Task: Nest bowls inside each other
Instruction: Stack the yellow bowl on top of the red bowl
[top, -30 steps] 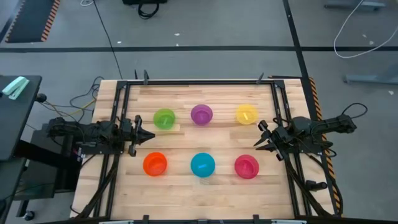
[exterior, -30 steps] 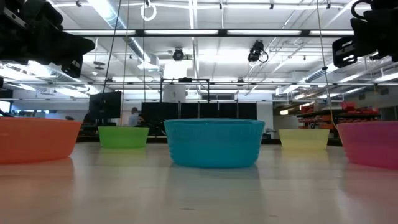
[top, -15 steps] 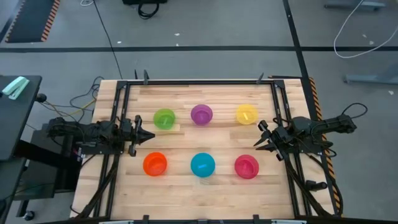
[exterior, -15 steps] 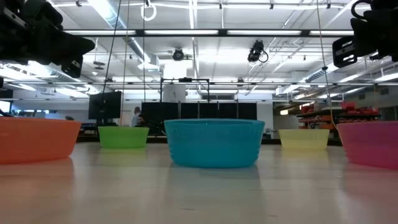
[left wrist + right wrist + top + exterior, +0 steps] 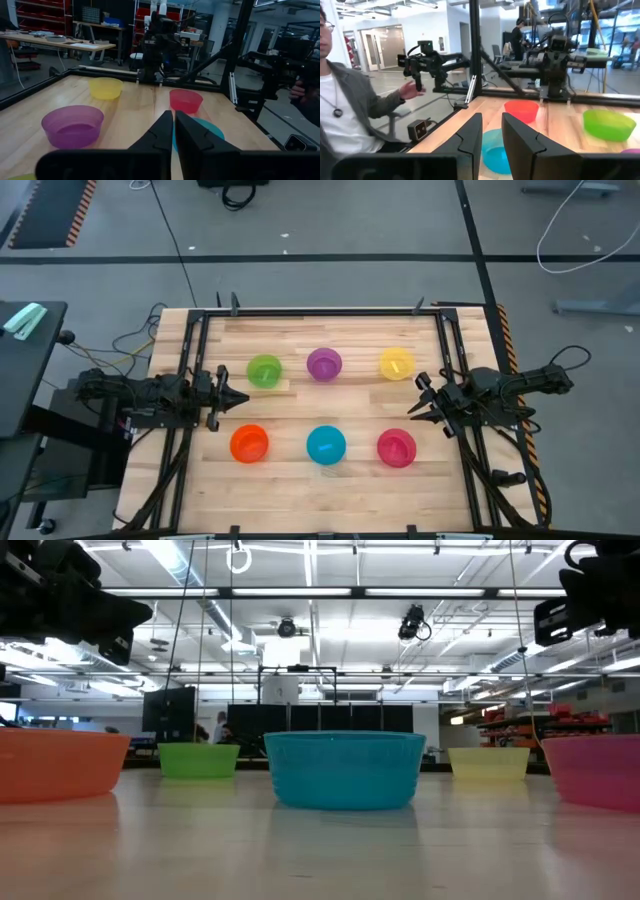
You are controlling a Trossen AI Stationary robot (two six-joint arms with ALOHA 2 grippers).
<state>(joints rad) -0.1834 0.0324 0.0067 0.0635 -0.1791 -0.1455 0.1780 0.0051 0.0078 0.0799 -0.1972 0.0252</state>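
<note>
Nothing has moved since the earlier frames: six bowls (image 5: 325,364) sit separate mid-frame on the desk (image 5: 300,485), none nested. Left claw (image 5: 238,400) empty, nearly closed; right claw (image 5: 417,412) empty, slightly parted. Bowls look light, stiff, slick (grip the rim).

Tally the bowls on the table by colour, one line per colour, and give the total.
green bowl: 1
purple bowl: 1
yellow bowl: 1
orange bowl: 1
blue bowl: 1
pink-red bowl: 1
Total: 6 bowls, all standing apart, none nested.
</note>
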